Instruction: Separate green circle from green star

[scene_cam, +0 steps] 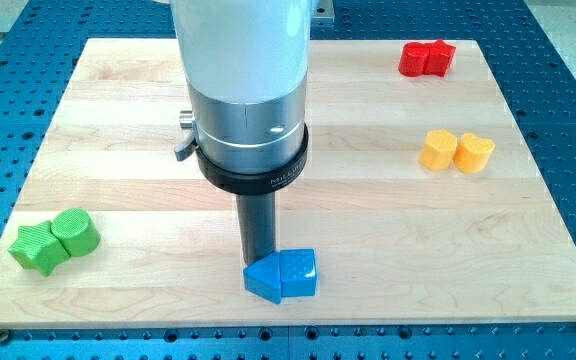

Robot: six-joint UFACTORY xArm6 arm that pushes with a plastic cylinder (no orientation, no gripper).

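My tip [259,264] is being shown low just behind the blue blocks [282,275], nothing being grasped; the green star [36,248] and green circle [75,231], touching, are lying far to its left on the wooden board [368,220].

A light wooden board [368,230] is lying on a blue perforated bench [568,60], carrying a green star [34,248] touching a green circle [75,231] at the view's left, two touching blue blocks [282,276] bottom centre, two yellow blocks [457,151] right, two red blocks [427,58] top right.
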